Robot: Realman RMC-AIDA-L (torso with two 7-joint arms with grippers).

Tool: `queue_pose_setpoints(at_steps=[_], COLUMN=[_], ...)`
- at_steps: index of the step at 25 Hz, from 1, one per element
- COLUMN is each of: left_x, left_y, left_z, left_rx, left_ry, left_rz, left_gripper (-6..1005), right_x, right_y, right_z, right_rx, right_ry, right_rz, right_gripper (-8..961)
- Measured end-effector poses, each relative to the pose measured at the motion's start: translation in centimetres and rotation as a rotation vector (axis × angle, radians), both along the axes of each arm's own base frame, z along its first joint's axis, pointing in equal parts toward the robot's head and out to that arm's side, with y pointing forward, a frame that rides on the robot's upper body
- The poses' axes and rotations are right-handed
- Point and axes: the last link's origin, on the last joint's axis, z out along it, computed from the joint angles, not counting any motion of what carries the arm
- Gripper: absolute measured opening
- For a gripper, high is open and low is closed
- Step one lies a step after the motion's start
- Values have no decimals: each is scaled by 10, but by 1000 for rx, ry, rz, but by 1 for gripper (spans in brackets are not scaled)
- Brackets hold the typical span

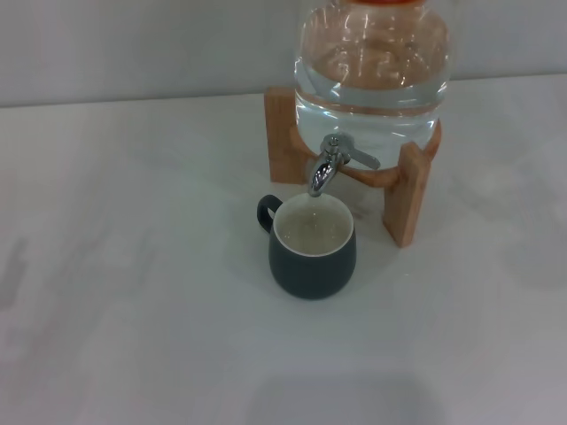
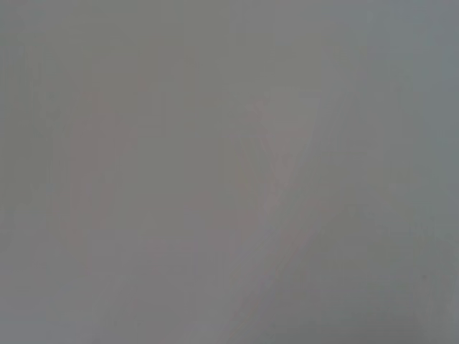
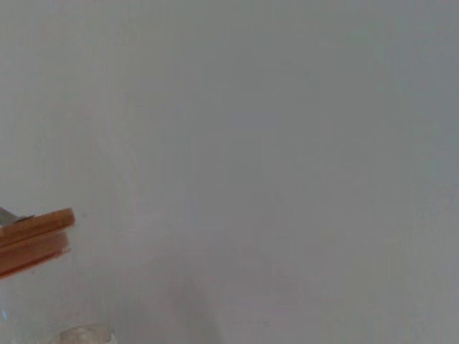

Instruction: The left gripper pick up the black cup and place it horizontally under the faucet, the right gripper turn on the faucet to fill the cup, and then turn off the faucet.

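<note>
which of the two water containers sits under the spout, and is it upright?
The black cup, upright beneath the faucet spout, handle toward the robot's left. The glass jar sits higher on its wooden stand.

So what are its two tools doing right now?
Left tool: not in any picture.
Right tool: not in any picture.

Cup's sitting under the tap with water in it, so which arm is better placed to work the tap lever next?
Probably the right. Neither pincer shows in the head view, but the right wrist view catches the wooden stand, while the left shows only blank surface. The faucet lever points toward the robot's right.
</note>
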Motion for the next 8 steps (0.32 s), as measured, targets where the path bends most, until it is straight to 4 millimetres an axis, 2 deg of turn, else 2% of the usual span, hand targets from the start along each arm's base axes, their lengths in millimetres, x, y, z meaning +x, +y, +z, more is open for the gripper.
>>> queue_pose_setpoints(at_steps=[8], left_x=[0], left_y=[-1], left_z=[0], left_rx=[0], left_ry=[0], left_rz=[0], left_gripper=[499], right_x=[0], right_y=[-1], right_z=[3], right_rx=[22], right_ry=[10], right_rz=[-1], right_gripper=[841])
